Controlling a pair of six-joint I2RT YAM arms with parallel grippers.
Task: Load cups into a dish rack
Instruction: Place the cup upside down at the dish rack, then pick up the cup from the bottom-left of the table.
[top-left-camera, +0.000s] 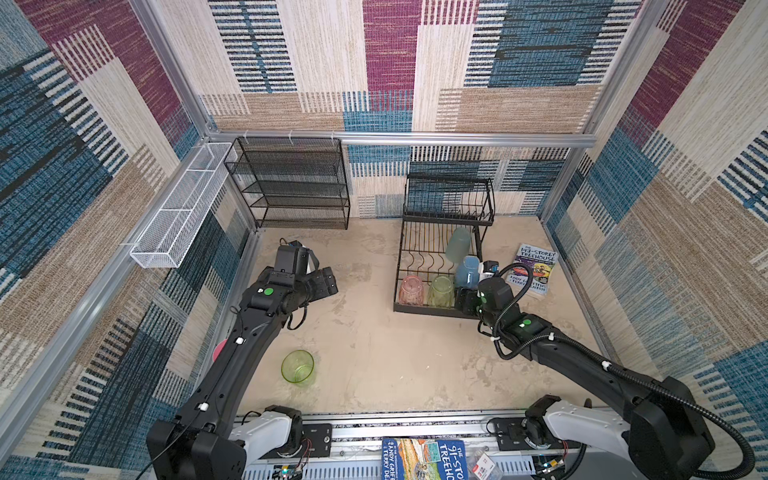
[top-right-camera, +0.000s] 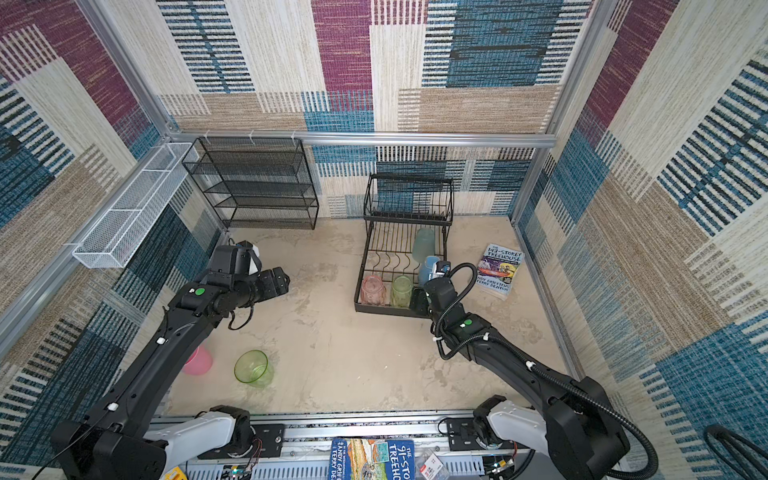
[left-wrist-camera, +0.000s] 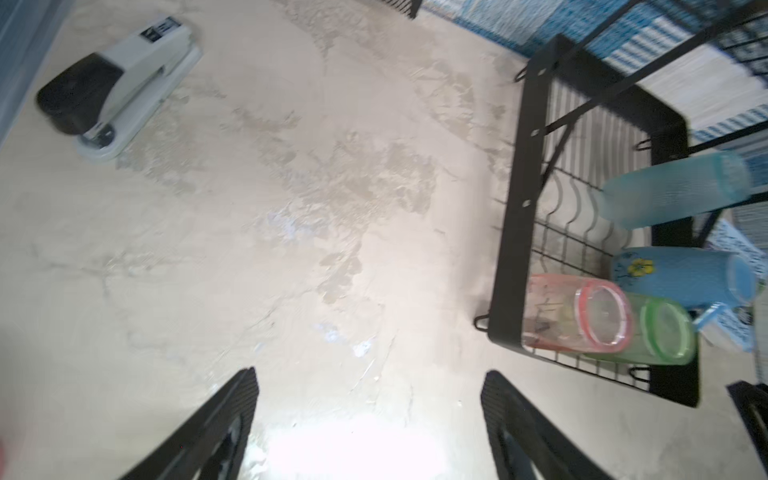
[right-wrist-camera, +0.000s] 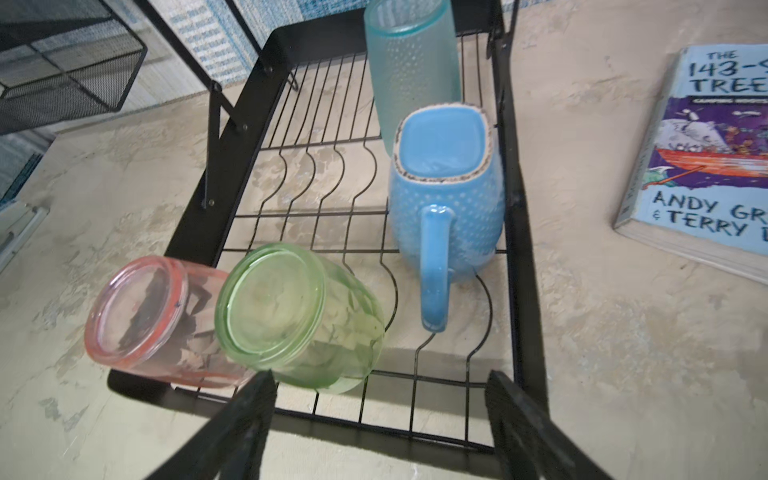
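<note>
Dish rack (right-wrist-camera: 519, 257) of black wire sits just ahead of the right fingers (right-wrist-camera: 249, 415), spread wide and empty. Nearest them, bottoms up: a faceted translucent peach-pink tumbler (right-wrist-camera: 137, 316), a green tumbler (right-wrist-camera: 291, 316), a dimpled light-blue mug (right-wrist-camera: 449, 216) with squarish base; beyond, a tall pebbled teal cup (right-wrist-camera: 411, 70). Off to their side lies a paperback (top-left-camera: 535, 270), "THE 143-STOREY TREEHOUSE". The left fingers (left-wrist-camera: 232, 415) gape wide over mottled worktop (left-wrist-camera: 291, 208); a second green tumbler (top-left-camera: 297, 366) stands well behind them.
</note>
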